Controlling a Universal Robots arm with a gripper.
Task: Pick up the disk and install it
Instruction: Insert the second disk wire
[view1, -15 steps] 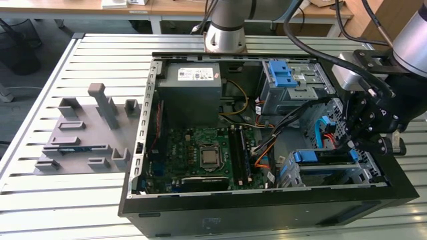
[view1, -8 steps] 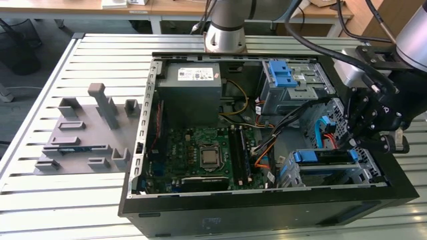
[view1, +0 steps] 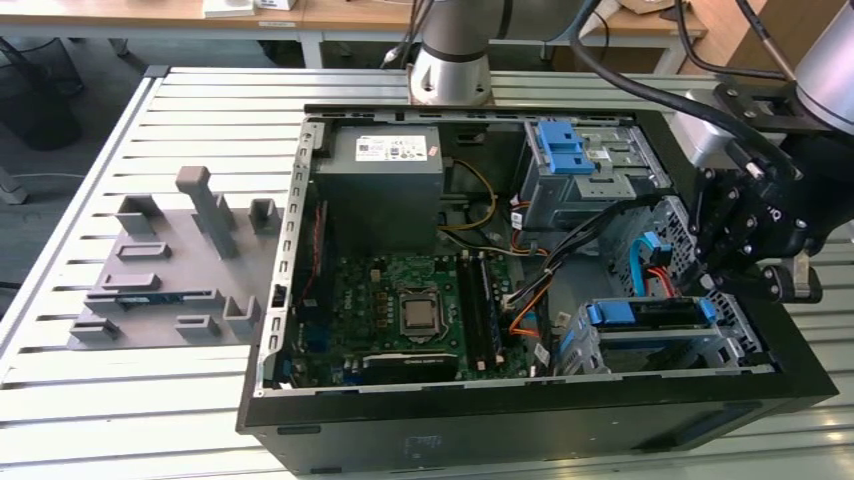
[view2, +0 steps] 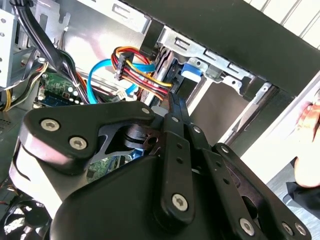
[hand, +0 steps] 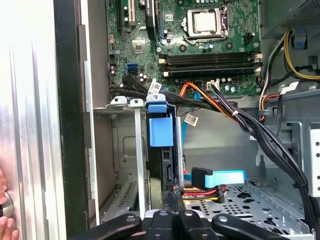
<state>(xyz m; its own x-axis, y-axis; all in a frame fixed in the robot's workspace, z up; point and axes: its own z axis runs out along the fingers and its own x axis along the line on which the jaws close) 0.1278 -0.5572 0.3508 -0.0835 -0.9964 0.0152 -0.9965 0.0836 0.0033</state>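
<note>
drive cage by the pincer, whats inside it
A disk on blue carrier rails sits upright in the drive cage, its blue tab at the mouth. The cage walls and cables hide the disk's label and rear connectors.

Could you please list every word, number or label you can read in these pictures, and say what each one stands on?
No text can be read.
White sticker on the grey power supply box: print too small to read.
White cable tags in the first wrist view: too small to read.
Motherboard markings: too small to read.
</note>
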